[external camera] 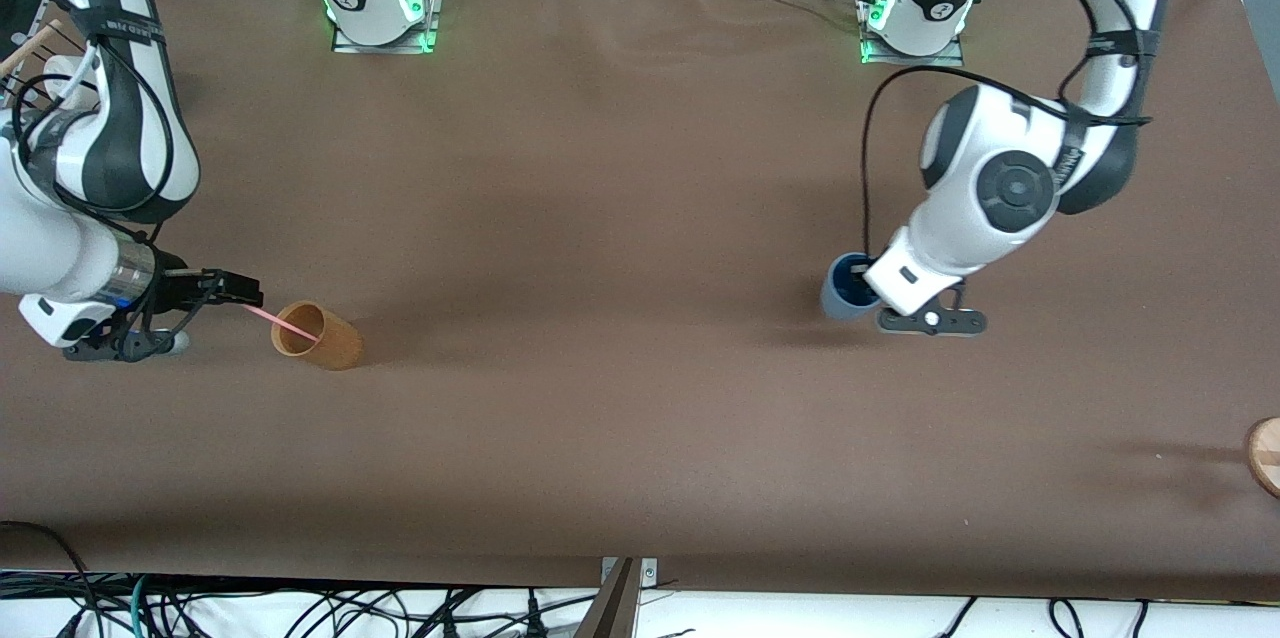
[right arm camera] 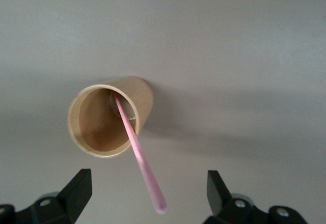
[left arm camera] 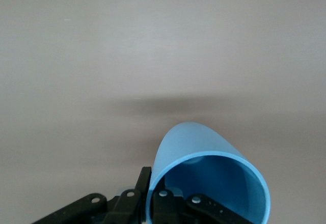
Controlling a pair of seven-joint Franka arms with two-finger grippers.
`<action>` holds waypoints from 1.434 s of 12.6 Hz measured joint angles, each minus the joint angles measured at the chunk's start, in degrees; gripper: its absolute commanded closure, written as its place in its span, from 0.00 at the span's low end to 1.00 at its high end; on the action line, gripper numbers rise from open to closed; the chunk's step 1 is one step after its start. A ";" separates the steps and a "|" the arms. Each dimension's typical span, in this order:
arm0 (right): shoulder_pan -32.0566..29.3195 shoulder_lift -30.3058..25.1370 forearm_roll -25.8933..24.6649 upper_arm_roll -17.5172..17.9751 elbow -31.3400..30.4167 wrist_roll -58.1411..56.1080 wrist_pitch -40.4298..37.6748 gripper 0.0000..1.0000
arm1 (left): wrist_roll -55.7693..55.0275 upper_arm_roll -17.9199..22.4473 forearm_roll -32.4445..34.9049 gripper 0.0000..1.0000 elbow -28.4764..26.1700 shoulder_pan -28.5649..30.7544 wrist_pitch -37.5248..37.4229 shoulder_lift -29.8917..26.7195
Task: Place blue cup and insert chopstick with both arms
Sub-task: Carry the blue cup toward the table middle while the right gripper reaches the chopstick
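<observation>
Front view | left gripper [external camera: 880,303] jaws pinch blue cup [external camera: 843,288] rim over table [external camera: 620,218] | right gripper [external camera: 235,293] jaws spread wide, by tan cup [external camera: 318,336] w/ chopstick [external camera: 285,326] inside

We see the blue cup [external camera: 846,290] half hidden under the left arm's wrist, and a round wooden thing [external camera: 1266,455] cut off by the front view's edge.

Two cups: blue cup [external camera: 846,290], tan cup [external camera: 320,336]; one chopstick [external camera: 285,324].

blue cup [left arm camera: 204,147]: smooth matt plastic | tan cup [right arm camera: 109,117]: wood-look | chopstick [right arm camera: 140,160]: smooth pink | table [external camera: 640,218]: matt brown
</observation>
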 measured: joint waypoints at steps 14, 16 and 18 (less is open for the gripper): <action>-0.88 0.78 3.40 -0.03 0.06 -4.29 -0.24 0.77 | -29.08 -1.22 -7.08 1.00 24.25 -17.36 -0.07 23.22; -0.88 0.92 3.69 -0.03 0.05 -4.30 -0.93 0.83 | -32.08 -1.56 -7.11 1.00 26.39 -18.57 0.58 25.06; -0.89 0.99 4.65 -0.04 0.06 -4.38 -1.48 0.86 | -34.00 -1.70 -7.11 1.00 27.64 -19.80 2.28 26.65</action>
